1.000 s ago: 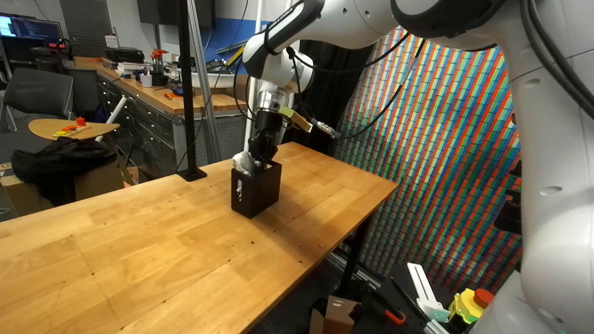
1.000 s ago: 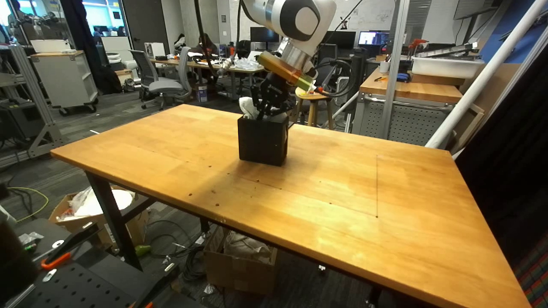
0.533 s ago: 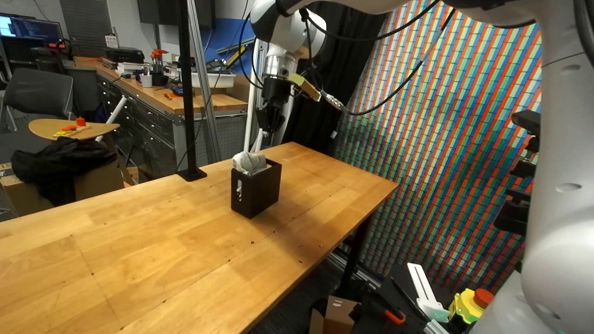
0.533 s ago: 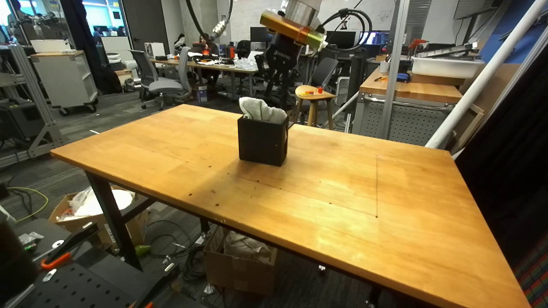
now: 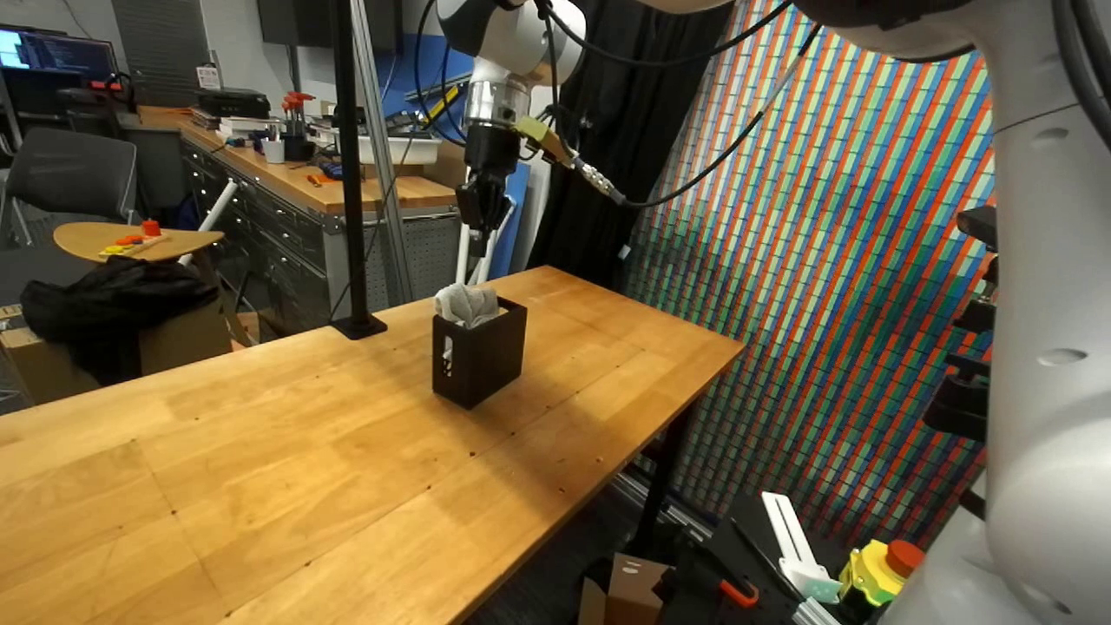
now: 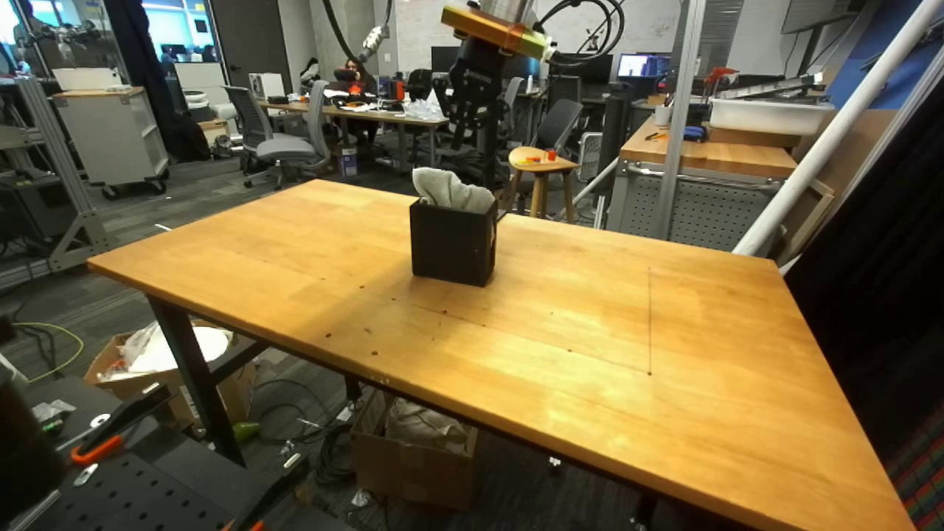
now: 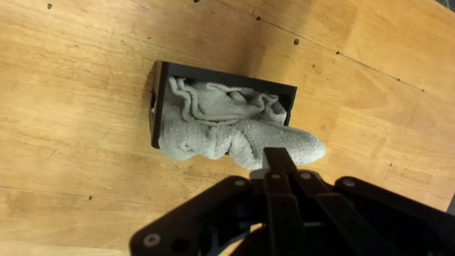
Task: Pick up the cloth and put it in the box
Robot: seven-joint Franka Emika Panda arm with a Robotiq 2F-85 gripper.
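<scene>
Cloth (image 7: pixel 217 137): in the box (image 7: pixel 229 75) at wrist-view centre, one fold (image 6: pixel 442 187) jutting out above.
Gripper (image 7: pixel 273 163): closed, empty; best press the fold straight down.

Box (image 5: pixel 483 359): black, rectangular, open-topped, standing upright on the worktop (image 5: pixel 286 451), with a slot in one narrow end. Cloth (image 7: pixel 220 106): pale grey-white, soft, crumpled, seated in the box. Its lower part is hidden by the walls; white shows through the slot. In both exterior views the upper part rises in a rounded peak above the rim; in the wrist view, wavy folds fill most of the mouth, and a thick roll overlaps one long edge.
</scene>
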